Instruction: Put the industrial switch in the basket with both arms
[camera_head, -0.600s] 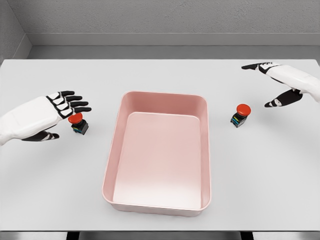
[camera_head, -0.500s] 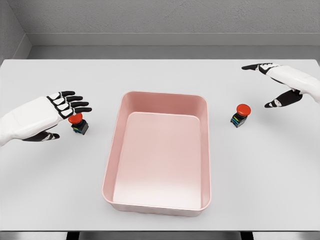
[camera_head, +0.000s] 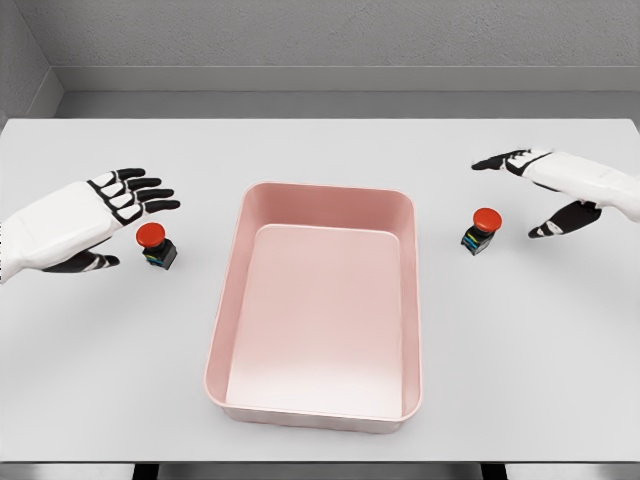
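Two industrial switches with red mushroom buttons on dark bases stand on the white table. The left switch (camera_head: 155, 245) is just left of the pink basket (camera_head: 232, 290). The right switch (camera_head: 481, 230) is just right of it. My left hand (camera_head: 110, 225) hovers open to the left of and slightly above the left switch, fingers spread, not touching it. My right hand (camera_head: 525, 195) is open to the right of and behind the right switch, fingers stretched out above it, thumb low to its right. The basket holds nothing.
The white table (camera_head: 320, 150) runs to a grey wall at the back. Its front edge lies just below the basket.
My left hand has lifted and drawn back a little, uncovering the left switch's button. My right hand has dropped and moved left toward the right switch.
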